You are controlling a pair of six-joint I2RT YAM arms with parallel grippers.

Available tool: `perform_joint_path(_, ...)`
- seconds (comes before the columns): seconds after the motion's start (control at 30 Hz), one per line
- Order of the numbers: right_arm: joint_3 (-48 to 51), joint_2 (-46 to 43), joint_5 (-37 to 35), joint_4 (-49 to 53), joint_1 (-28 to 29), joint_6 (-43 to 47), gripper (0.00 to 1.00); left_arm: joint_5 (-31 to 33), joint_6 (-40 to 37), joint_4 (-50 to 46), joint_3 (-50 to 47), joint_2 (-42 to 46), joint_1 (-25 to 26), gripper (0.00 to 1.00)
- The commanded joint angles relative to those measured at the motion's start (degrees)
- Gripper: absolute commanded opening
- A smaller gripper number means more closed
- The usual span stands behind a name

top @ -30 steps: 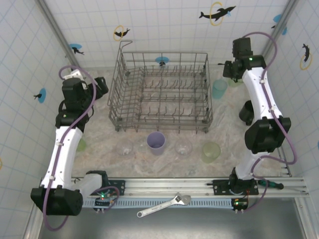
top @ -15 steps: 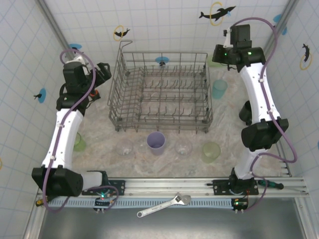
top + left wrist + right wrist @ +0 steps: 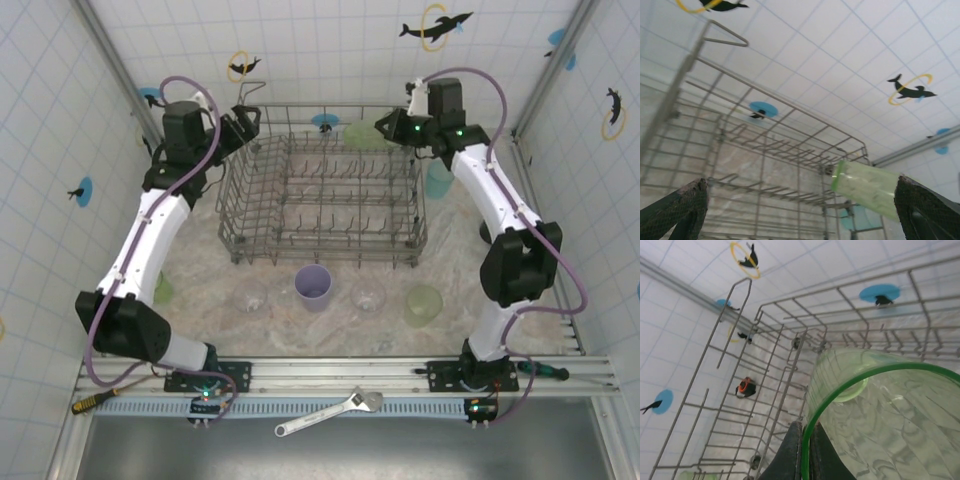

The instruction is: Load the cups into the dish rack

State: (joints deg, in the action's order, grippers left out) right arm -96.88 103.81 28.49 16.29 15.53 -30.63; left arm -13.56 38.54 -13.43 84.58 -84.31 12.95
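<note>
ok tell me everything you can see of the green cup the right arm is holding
The green cup is see-through plastic with a darker green rim, and looks empty. It lies on its side in the air near the far right edge of the dish rack. The right pincer is shut on its rim, and the cup's bottom points away from that pincer.
</note>
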Motion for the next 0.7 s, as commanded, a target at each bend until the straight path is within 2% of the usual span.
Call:
perform_joint_path(0.0, 8.9, -6.0, 9.2, -25.2, 0.1, -10.6, 0.0, -4.0, 4.8, 6.0, 1.4, -2.6, 2.2, 0.98)
perform_joint_path(0.1, 16.6, -7.4, 11.0, -38.0, 0.2, -16.9, 0.0, -4.2, 6.5, 7.7, 1.1, -3.8, 3.1, 0.98)
perform_joint_path(0.27, 24.8, -7.9, 11.9, -53.4, 0.2, -24.6, 0.0, -6.1, 10.3, 12.5, -0.9, -5.0, 3.8, 0.98)
perform_joint_path(0.67, 34.2, -5.6, 11.1, -84.5, 0.9, -40.9, 0.0, -10.5, 18.1, 17.4, -0.8, -11.2, 5.2, 0.98)
